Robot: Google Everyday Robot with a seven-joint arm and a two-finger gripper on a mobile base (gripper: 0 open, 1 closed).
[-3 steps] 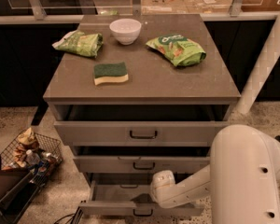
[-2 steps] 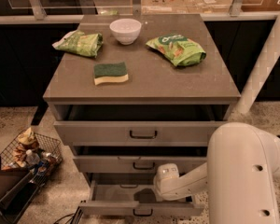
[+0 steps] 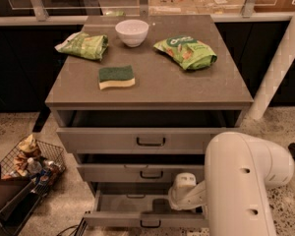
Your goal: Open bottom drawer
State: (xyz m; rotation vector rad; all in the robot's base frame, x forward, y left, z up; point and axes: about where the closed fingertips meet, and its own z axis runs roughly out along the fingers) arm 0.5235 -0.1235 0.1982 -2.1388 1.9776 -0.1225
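The bottom drawer [image 3: 137,219] is the lowest of three grey drawers and stands pulled out, showing its pale grey inside and a small black bar handle [image 3: 150,225] on its front. My white arm reaches in from the lower right. The gripper [image 3: 160,205] hangs over the drawer's inside, just behind the front panel and above the handle. The middle drawer [image 3: 142,172] and top drawer [image 3: 137,140] sit slightly out above it.
On the cabinet top [image 3: 152,90] lie a green-and-yellow sponge [image 3: 116,76], a white bowl [image 3: 132,32] and two green snack bags [image 3: 186,51]. A wire basket of items [image 3: 32,161] stands on the floor at left. A white post [image 3: 280,68] rises at right.
My arm has drawn slightly back toward the right and the gripper has lowered a little. The bottom drawer stays pulled out.
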